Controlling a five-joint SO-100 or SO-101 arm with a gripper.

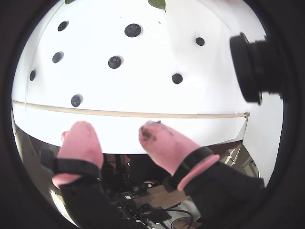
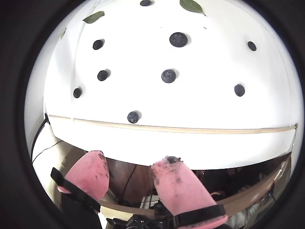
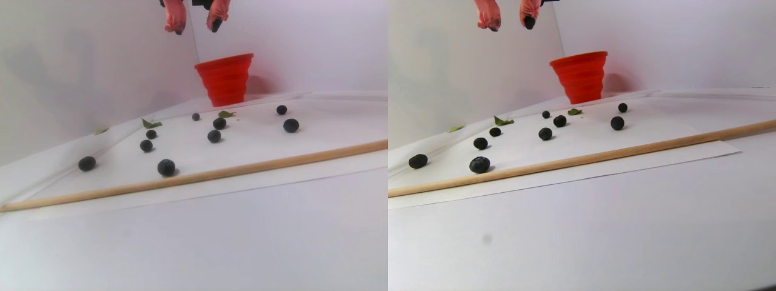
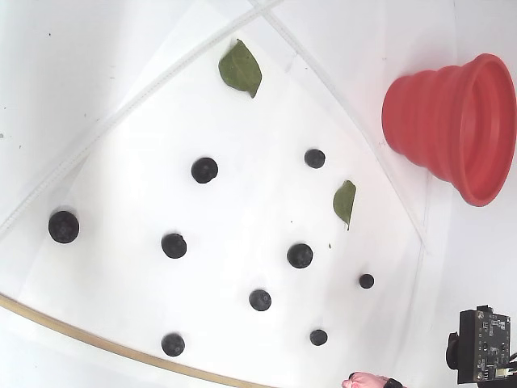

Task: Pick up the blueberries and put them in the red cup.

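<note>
The gripper (image 2: 132, 164) is seen with its stained pink fingers (image 1: 159, 138) spread wide apart, nothing held between them. Just beyond the fingertips a wooden dowel (image 2: 190, 129) is crossed, then the blueberries (image 2: 168, 75) are scattered. Farthest away, the red cup (image 3: 225, 79) is stood upright.
</note>
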